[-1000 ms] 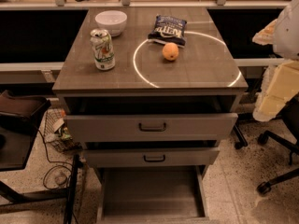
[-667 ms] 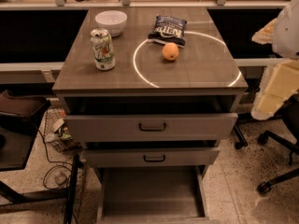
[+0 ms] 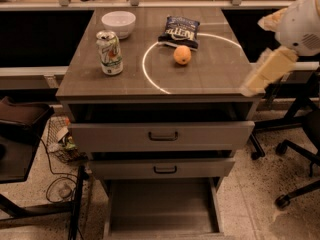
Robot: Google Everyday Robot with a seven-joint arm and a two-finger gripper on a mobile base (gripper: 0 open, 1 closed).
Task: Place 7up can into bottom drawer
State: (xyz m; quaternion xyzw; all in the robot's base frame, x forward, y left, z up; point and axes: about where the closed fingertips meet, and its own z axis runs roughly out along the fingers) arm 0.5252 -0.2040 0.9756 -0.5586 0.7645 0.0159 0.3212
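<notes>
We are looking at the reach-for-the-can step, with nothing picked up yet. The 7up can is standing upright on the cabinet top in the upper left of the frame, just below the white bowl and well apart from the orange and the chip bag at upper centre. The bottom drawer is sitting pulled out at the bottom centre, its flat floor showing bare, under the 2 upper drawers.

The gripper is hanging at the right edge of the frame, just off the cabinet's right side and well apart from the can. It is holding nothing and, as far as we are able to judge, touching nothing. It is showing only as a pale angled shape, but its jaws stand wide open.

We are judging that the next move calls for travelling left across the top, clearing the orange, and closing around the can's body.
</notes>
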